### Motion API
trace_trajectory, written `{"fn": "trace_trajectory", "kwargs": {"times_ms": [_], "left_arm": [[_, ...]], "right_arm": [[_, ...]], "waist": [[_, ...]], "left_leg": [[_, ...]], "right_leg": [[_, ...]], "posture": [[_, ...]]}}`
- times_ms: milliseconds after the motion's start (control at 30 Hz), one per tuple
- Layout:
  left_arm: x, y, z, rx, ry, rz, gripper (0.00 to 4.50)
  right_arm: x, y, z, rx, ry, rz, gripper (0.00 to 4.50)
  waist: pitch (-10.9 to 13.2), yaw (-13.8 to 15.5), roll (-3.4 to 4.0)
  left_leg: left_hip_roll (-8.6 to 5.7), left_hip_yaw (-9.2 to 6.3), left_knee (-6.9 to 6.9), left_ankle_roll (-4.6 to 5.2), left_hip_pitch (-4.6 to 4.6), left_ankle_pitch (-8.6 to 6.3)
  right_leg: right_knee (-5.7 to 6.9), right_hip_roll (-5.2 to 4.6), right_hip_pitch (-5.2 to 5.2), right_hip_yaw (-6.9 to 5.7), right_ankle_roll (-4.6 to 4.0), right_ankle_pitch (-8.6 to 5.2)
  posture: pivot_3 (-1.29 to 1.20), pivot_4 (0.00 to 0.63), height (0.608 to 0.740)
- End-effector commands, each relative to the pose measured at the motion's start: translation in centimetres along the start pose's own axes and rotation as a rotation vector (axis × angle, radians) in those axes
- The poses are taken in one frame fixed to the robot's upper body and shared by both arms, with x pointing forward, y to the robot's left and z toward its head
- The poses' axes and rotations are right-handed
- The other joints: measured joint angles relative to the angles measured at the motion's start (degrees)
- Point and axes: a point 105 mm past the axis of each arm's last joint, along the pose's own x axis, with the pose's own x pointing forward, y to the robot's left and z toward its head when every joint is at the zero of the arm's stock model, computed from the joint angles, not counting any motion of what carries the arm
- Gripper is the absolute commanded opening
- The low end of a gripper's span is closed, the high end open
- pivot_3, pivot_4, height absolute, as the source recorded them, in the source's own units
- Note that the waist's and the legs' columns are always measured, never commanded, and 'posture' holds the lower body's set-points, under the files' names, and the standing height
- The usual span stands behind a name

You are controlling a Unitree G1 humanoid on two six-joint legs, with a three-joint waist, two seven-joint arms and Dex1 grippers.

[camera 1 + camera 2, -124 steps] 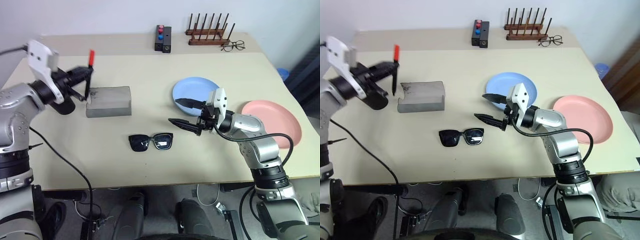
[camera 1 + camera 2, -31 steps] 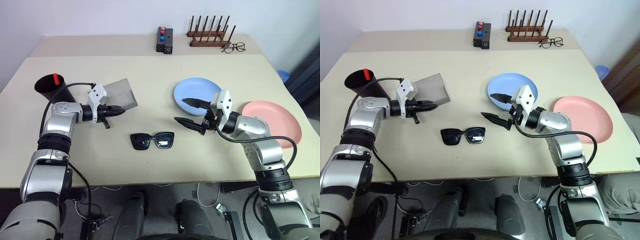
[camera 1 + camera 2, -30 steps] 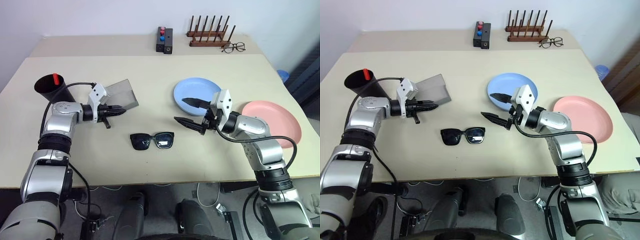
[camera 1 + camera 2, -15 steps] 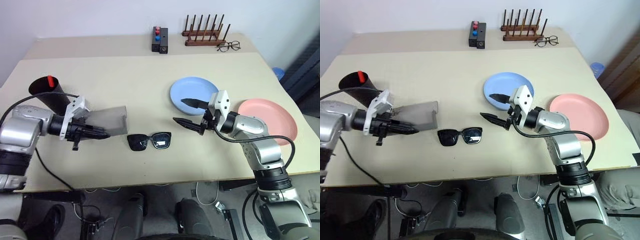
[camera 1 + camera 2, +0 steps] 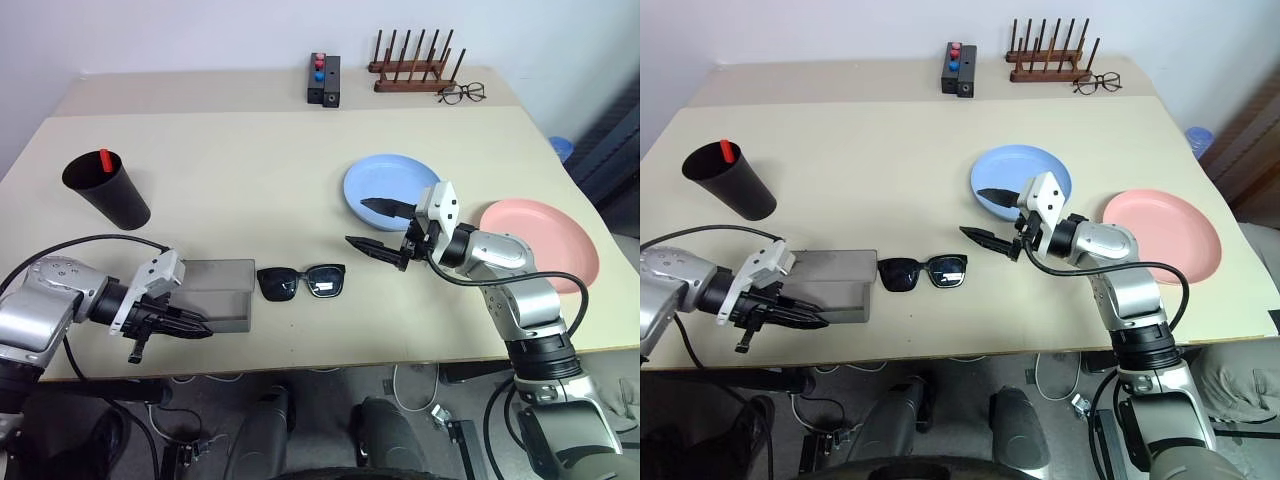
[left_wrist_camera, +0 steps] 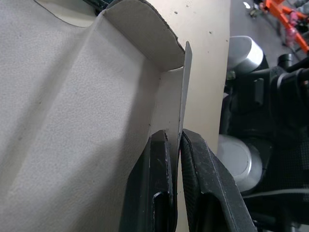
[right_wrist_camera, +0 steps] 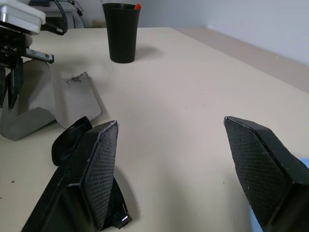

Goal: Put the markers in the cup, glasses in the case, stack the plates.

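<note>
My left gripper (image 5: 192, 328) is shut on the near edge of the grey case (image 5: 215, 292), which lies on the table just left of the black glasses (image 5: 302, 282). In the left wrist view its fingers (image 6: 159, 159) pinch a thin wall of the case (image 6: 72, 121). The black cup (image 5: 108, 192) stands at the far left with a red-capped marker (image 5: 104, 159) in it. My right gripper (image 5: 357, 222) hovers open, right of the glasses, over the near edge of the light blue plate (image 5: 392, 180). The pink plate (image 5: 545, 248) lies at the right.
At the back stand a black box with red and blue buttons (image 5: 323, 80) and a wooden peg rack (image 5: 415, 76), with wire-framed spectacles (image 5: 463, 93) beside it. The case sits close to the table's front edge (image 5: 300, 352).
My left gripper has pulled the case back from near the cup toward the table's front edge, laying it flat beside the glasses. The right arm has stayed still.
</note>
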Motion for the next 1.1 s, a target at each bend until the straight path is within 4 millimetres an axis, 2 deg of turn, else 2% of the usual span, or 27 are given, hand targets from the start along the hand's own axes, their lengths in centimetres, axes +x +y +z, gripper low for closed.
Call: {"fn": "trace_trajectory", "kwargs": {"times_ms": [33,133,233,433,667,867,1000,1100], "left_arm": [[0.1,0.2,0.1,0.03,-0.001,0.034,0.29],[0.5,0.1,-0.2,-0.01,-0.011,0.028,0.29],[0.7,0.2,-0.3,-0.011,-0.024,0.026,1.17],[-0.1,1.0,1.0,0.049,-0.07,0.086,4.05],[-2.3,1.9,3.5,0.086,-0.177,0.146,4.05],[-4.9,3.0,7.1,0.089,-0.362,0.206,4.05],[-4.7,2.9,8.5,0.102,-0.393,0.183,4.05],[-3.6,3.1,11.0,0.143,-0.439,0.165,4.05]], "right_arm": [[0.2,0.0,1.3,-0.038,-0.038,0.009,3.56],[0.2,-0.1,1.3,-0.039,-0.037,0.007,3.56],[0.2,-0.1,1.3,-0.04,-0.038,0.007,3.56],[0.4,0.0,1.3,-0.039,-0.042,0.01,3.56],[0.6,0.0,1.3,-0.039,-0.048,0.011,3.56],[0.2,-0.4,1.4,-0.048,-0.047,0.005,3.56],[-0.8,-0.7,1.4,-0.068,-0.017,0.02,3.56],[-1.4,-1.2,1.7,-0.084,-0.005,0.017,3.56]], "waist": [[0.0,0.1,0.0],[-0.01,0.33,0.01],[-0.01,0.3,0.02],[-0.03,0.4,0.04],[-0.03,0.23,0.04],[-0.02,0.29,0.03],[-0.02,0.24,0.03],[-0.01,0.52,0.01]], "left_leg": [[0.0,0.0,0.0,0.0,0.0,0.0],[0.0,0.0,0.0,0.0,0.0,0.0],[0.0,0.0,0.0,-0.01,0.0,0.0],[0.0,0.0,0.01,-0.01,0.01,0.0],[0.0,0.01,-0.03,0.0,-0.03,0.0],[0.0,0.01,0.01,0.01,-0.04,0.01],[-0.01,0.04,0.0,0.02,-0.03,0.01],[-0.02,0.02,0.07,0.03,-0.03,0.02]], "right_leg": [[0.0,0.0,0.0,0.0,-0.01,0.0],[-0.01,-0.03,0.0,0.0,-0.04,-0.02],[-0.01,-0.03,-0.01,0.0,-0.16,-0.07],[-0.01,-0.04,0.02,-0.01,-0.16,-0.06],[-0.05,0.0,-0.01,-0.02,-0.06,0.02],[-0.04,0.08,0.04,-0.1,-0.02,0.04],[-0.03,0.15,0.17,-0.11,0.0,0.05],[-0.02,0.21,0.24,-0.16,0.02,0.06]], "posture": [[0.0,0.15,0.735],[0.0,0.15,0.735],[0.0,0.15,0.735],[0.0,0.15,0.735],[0.0,0.15,0.735],[0.0,0.15,0.735],[0.0,0.15,0.735],[0.0,0.15,0.735]]}}
